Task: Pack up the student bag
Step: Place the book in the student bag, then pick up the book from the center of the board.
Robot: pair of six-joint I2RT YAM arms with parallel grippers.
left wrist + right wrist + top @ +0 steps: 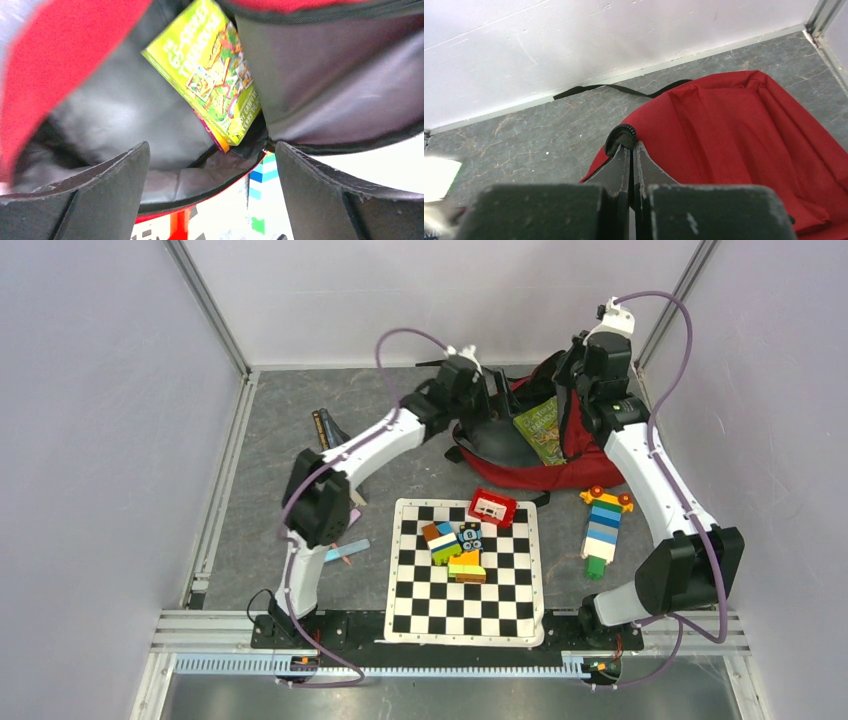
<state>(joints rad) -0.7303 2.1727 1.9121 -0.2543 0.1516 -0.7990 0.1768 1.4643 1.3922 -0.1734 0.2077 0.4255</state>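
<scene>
The student bag [578, 468], dark red with grey lining, lies open at the back right. A green book [541, 428] sits in its mouth. My left gripper [482, 392] is at the bag's left opening. In the left wrist view it [212, 192] is open, its fingers standing either side of the bag's lower rim, with the grey lining [115, 105] and the green book [212, 70] ahead. My right gripper [588, 375] is above the bag's far right edge. In the right wrist view it [631, 146] is shut on the bag's black zipper rim, holding the red fabric [734, 130] up.
A checkered mat [412, 580] lies in front with a small red toy box [492, 507] and coloured blocks [455, 545] on it. A block tower [603, 530] lies right of the mat. A dark book [324, 427] and pens [346, 550] lie left. Walls enclose the table.
</scene>
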